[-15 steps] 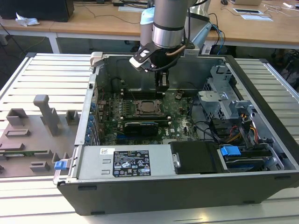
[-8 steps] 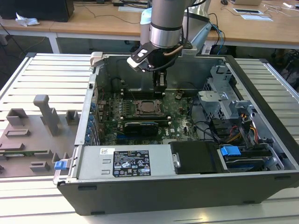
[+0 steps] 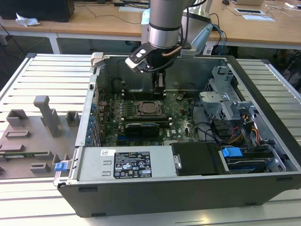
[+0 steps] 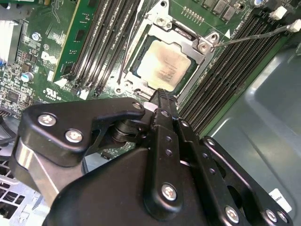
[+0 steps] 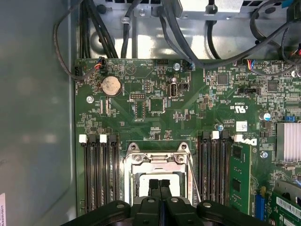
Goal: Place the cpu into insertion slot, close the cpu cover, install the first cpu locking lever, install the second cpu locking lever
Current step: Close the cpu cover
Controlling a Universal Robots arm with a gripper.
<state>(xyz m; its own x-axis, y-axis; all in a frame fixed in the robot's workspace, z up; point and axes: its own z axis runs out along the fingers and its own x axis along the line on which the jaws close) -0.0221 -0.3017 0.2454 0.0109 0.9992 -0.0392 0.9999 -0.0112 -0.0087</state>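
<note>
Inside the open computer case (image 3: 188, 188), over the board: the hand (image 4: 160, 95) hangs just above the slot (image 3: 141, 110), fingers pinched together on nothing. The cpu (image 4: 164, 66) lies flat in the slot, with the cover (image 4: 188, 43) down around it like a frame. One thin wire lever (image 4: 254, 35) runs out past the cover's corner over the memory slots (image 4: 225, 80); cannot tell whether it is latched.

Risk, as I judge it: closed fingertips coming down off-line would press the chip's bare top, or skid off the springy wire into the memory slots. A lever slipping free could let the cover lift.

Green motherboard (image 5: 155, 103) is crowded, with cables near. The case sits on a grey slatted table (image 3: 42, 75). A grey fixture tray (image 3: 33, 136) lies at the exterior view's left, wooden tables (image 3: 94, 21) behind.
</note>
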